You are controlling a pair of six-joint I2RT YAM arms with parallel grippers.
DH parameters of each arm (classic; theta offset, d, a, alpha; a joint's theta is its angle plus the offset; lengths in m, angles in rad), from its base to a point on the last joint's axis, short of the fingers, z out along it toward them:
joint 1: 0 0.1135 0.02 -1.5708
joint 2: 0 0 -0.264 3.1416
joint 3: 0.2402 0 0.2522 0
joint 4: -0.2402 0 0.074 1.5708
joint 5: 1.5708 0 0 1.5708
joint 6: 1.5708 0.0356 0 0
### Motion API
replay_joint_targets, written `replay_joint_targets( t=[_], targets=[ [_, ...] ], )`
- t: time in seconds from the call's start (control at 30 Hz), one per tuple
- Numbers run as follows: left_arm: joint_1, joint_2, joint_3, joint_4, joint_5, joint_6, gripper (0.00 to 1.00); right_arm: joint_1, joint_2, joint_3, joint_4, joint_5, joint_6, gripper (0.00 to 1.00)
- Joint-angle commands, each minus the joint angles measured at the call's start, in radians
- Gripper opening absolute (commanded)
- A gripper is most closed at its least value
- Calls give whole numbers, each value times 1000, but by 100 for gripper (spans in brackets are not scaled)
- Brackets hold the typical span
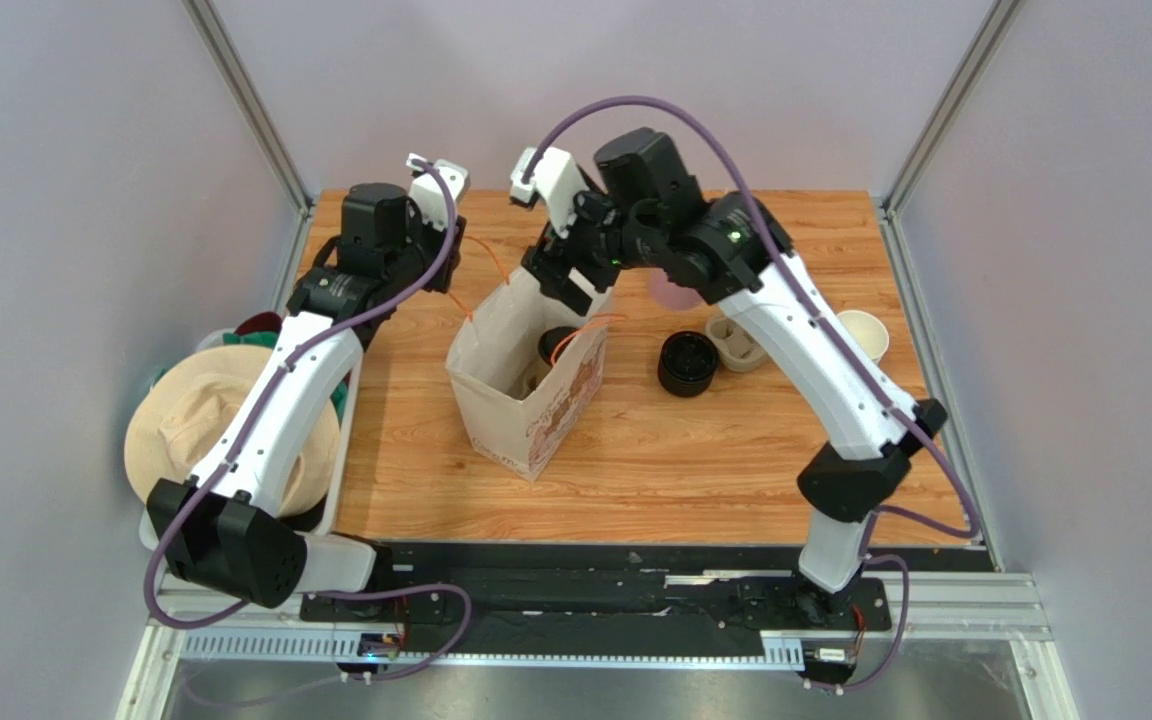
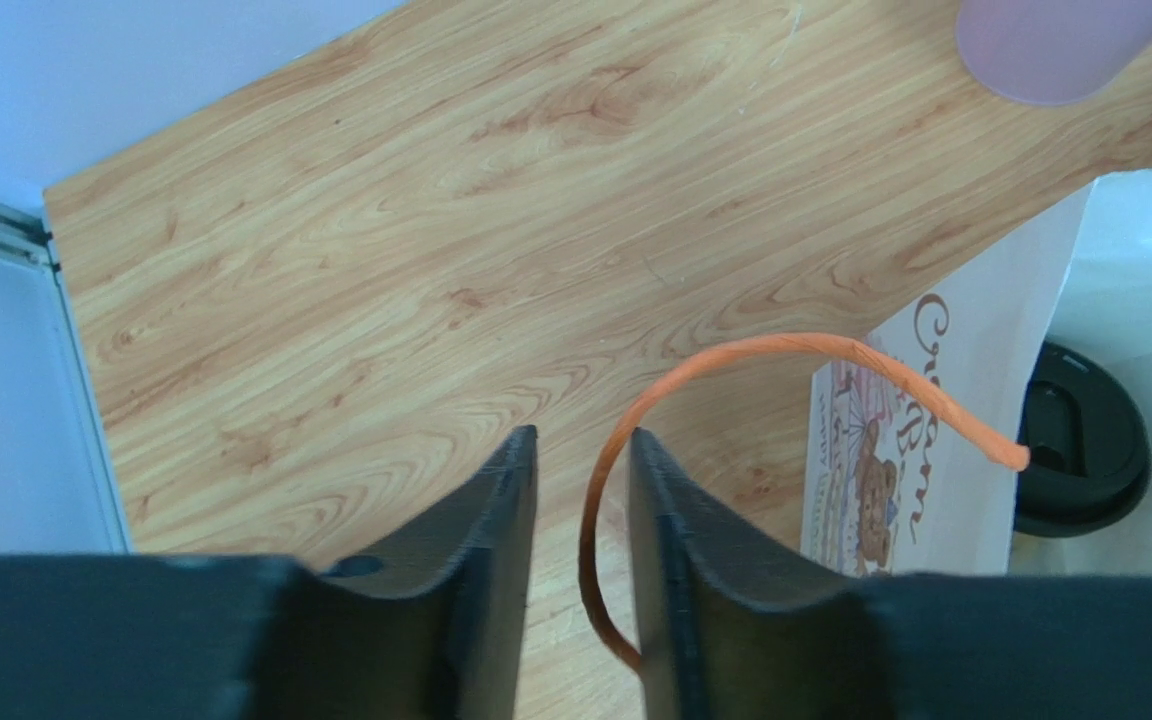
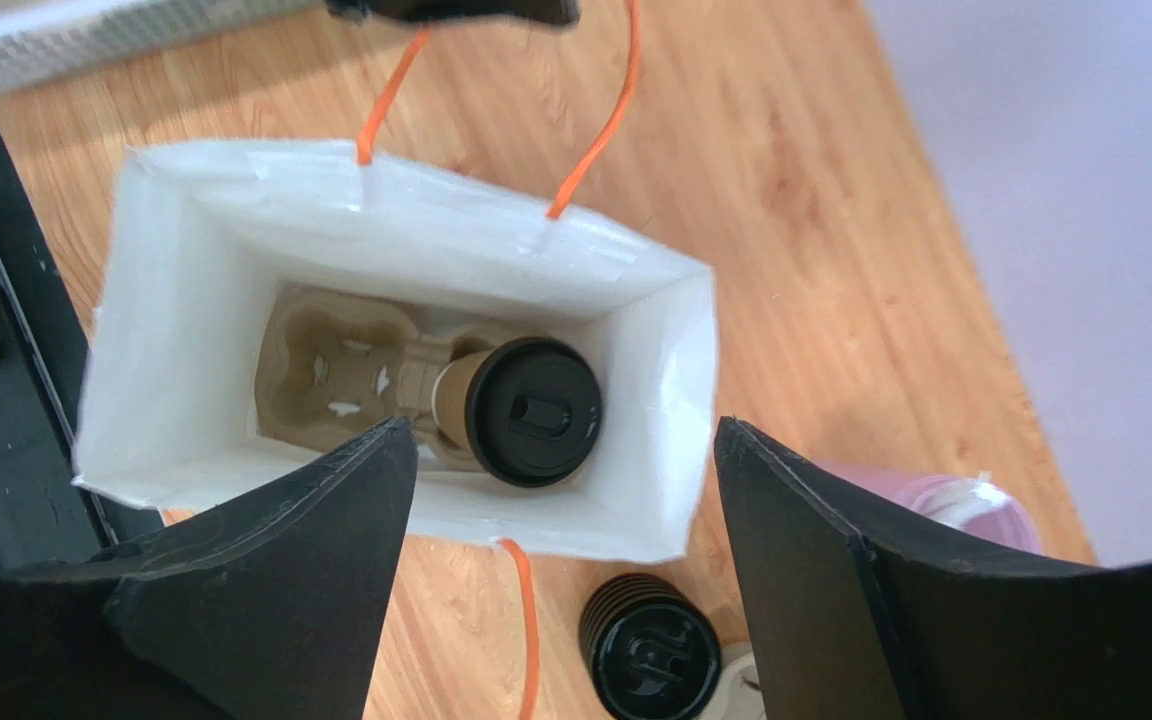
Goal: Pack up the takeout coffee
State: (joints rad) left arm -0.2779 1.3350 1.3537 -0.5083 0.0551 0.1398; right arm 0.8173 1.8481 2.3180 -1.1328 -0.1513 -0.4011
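Note:
The takeout coffee (image 3: pixel 534 410), a small brown cup with a black lid, sits in a cardboard carrier (image 3: pixel 330 368) at the bottom of the white paper bag (image 3: pixel 387 195). The bag (image 1: pixel 515 405) stands upright mid-table, and the lid (image 1: pixel 557 345) shows inside it. My right gripper (image 3: pixel 564 428) hangs open above the bag's mouth with nothing between its fingers. My left gripper (image 2: pixel 582 450) is behind the bag, jaws slightly apart. The bag's orange handle (image 2: pixel 717 357) loops loosely between them, close to the right finger (image 2: pixel 665 510). In the top view the left gripper (image 1: pixel 444 278) sits at the bag's far left corner.
A stack of black lids (image 1: pixel 687 363) lies right of the bag, with an empty cup carrier (image 1: pixel 732 342), a white cup (image 1: pixel 863 333) and a pink cup (image 1: pixel 672 288) nearby. A beige hat (image 1: pixel 214 420) fills a bin at the table's left edge.

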Motion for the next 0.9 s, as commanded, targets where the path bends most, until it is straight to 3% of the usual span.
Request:
replay_joint_targets(
  t=[0.0,0.23,0.5,0.87],
  targets=[
    [6,-56,77,-4,37,43,44,-6,-104,43,79,21,-4,78],
    [5,-65,160,-56,92,61,67,-131,-191,-66,204,148,8,80],
    [5,-105,262,-177,305,90,74,-401,-178,-213,310,72,160,71],
    [5,-151,269,-292,385,155,76,-649,-84,-270,432,-14,421,59]
  ],
)
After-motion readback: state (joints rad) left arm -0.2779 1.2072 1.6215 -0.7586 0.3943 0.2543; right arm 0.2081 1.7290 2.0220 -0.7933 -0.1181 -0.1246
